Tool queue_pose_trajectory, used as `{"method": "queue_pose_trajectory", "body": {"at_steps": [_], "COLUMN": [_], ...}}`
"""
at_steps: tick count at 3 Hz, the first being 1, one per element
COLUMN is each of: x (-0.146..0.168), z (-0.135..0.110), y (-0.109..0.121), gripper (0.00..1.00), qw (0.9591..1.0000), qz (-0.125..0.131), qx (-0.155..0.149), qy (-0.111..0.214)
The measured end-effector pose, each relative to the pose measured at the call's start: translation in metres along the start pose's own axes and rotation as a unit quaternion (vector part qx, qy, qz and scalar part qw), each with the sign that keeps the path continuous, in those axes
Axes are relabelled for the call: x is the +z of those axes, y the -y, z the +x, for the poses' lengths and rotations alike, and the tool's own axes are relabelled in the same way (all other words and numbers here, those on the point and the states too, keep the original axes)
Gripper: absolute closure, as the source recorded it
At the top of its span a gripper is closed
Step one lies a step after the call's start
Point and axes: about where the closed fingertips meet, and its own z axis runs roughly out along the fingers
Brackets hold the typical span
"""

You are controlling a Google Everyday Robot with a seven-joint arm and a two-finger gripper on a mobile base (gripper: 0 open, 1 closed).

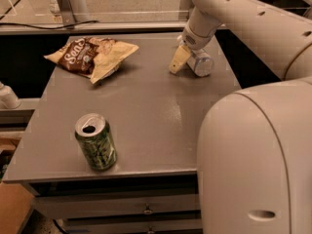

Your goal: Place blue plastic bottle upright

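Observation:
The blue plastic bottle shows as a small bluish-grey rounded shape at the far right of the grey table. It seems to lie on its side on the tabletop. My gripper comes down from the white arm and sits right at the bottle, its tan part against the bottle's left side. The gripper's far side is hidden behind the bottle.
A green soda can stands upright near the table's front left. A brown and tan chip bag lies at the back left. The robot's white arm body fills the right foreground. A glass panel stands behind the table.

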Motion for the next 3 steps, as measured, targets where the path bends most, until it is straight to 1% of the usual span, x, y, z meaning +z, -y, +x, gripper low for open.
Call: {"method": "queue_pose_trajectory", "body": {"at_steps": [1, 3], "x": [0.0022, -0.0011], "z": [0.005, 0.0036], "y": [0.0014, 0.0023], "gripper": [0.4, 0.87], "qw": [1.0, 1.0], "qz": [0.002, 0.002], "qx": [-0.001, -0.002], "qy": [-0.009, -0.009]}}
